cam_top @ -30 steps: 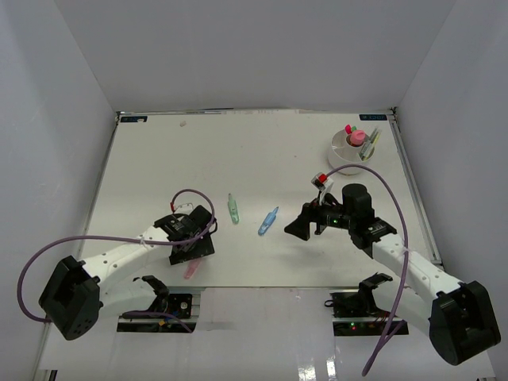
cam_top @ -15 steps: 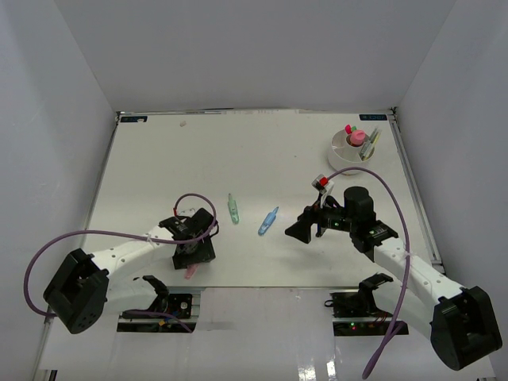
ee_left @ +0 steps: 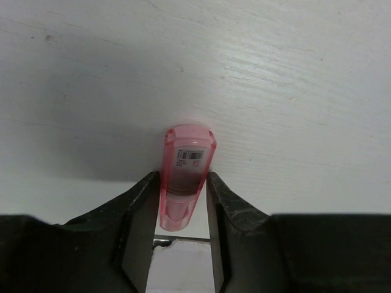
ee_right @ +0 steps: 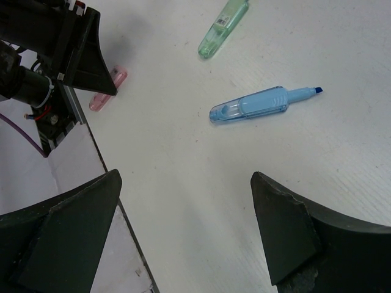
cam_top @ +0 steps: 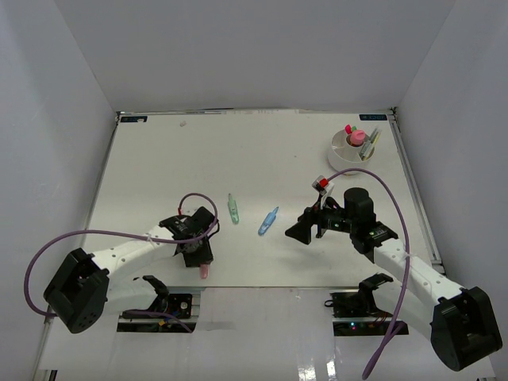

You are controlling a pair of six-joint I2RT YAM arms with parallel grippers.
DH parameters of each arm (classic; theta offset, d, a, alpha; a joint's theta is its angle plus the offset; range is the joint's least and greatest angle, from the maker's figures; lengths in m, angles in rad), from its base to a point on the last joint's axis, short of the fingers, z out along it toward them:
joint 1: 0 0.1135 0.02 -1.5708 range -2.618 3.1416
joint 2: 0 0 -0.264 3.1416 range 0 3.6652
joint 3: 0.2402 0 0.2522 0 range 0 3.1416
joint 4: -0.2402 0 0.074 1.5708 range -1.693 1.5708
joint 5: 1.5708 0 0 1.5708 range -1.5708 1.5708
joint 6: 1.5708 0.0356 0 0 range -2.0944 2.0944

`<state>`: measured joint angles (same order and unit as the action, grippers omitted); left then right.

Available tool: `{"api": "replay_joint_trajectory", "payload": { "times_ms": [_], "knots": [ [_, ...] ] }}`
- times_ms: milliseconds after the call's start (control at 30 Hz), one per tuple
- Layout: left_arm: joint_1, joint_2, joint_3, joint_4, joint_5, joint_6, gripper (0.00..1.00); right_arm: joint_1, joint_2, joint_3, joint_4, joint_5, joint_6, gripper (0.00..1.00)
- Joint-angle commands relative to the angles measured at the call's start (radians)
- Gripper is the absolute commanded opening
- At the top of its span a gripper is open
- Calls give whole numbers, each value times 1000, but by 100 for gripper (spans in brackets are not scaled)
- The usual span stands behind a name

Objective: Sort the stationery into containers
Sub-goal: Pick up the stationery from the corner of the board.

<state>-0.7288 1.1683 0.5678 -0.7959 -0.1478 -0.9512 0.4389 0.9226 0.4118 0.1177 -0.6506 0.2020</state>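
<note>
Pretty sure this is a robotics lab test cell. There's a white table (cam_top: 159,159) boxed in by plain white walls (cam_top: 254,55) on the left, right and far sides. Two robot arms, left (cam_top: 119,255) and right (cam_top: 413,270), are bolted along the near edge. Purple cables (cam_top: 103,232) loop off them, and bare circuit boards (cam_top: 355,324) with little lit lights sit by the bases.

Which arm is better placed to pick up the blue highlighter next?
Right. The right gripper hangs open just beside the blue highlighter, which lies in plain sight of its wrist camera. The left gripper is busy, its jaws closed on the pink highlighter near the table's front edge, farther away.
</note>
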Motion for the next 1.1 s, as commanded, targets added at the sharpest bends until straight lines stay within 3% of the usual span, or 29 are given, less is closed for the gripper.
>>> {"api": "replay_joint_trajectory", "payload": {
  "times_ms": [0, 567, 900, 1067],
  "knots": [
    [-8, 24, 1, 58, 51, -14, 44, 0, -1, -7, 50, -6, -9, 93],
    [-15, 62, 46, 188, -1, 86, 34, 0, -7, -7, 48, -14, 13, 92],
    [-18, 37, 222, 313, 48, 446, 35, 0, 36, 80, 43, -35, 74, 93],
    [-20, 73, 299, 376, 146, 655, 36, 0, 114, 183, 39, -56, 135, 93]
  ]
}}
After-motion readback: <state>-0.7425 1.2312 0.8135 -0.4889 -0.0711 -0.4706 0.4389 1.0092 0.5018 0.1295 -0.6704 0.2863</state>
